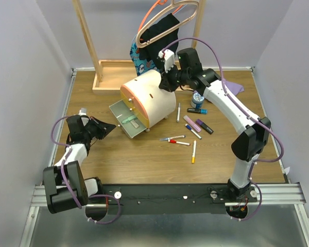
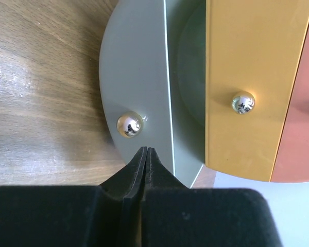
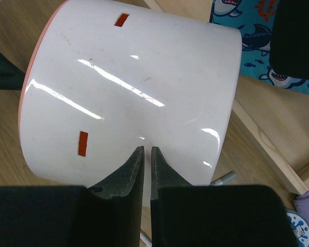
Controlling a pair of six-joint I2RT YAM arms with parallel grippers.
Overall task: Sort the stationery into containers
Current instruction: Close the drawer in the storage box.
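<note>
The cream drum chest [image 1: 152, 98] stands mid-table with its lowest grey drawer [image 1: 119, 110] pulled out; a long green item [image 1: 127, 118] and a grey eraser [image 1: 135, 124] lie in it. My left gripper [image 1: 109, 127] is shut and empty, its tips [image 2: 146, 150] just short of the grey drawer front and its chrome knob [image 2: 130, 125]. Beside it are the yellow drawer [image 2: 247, 62] and the orange drawer [image 2: 304, 149], both closed. My right gripper [image 3: 144, 149] points at the chest's white wall [image 3: 144, 77], fingers almost together, nothing between them. Several pens [image 1: 181, 135] lie right of the chest.
A blue jar [image 1: 198, 97] and a dark marker [image 1: 196, 110] lie by the right forearm, an orange-tipped pen [image 1: 193, 152] nearer the front. The wooden rack base [image 1: 108, 77] and hanging clothes [image 1: 157, 36] stand behind the chest. A purple cloth [image 1: 238, 87] lies far right.
</note>
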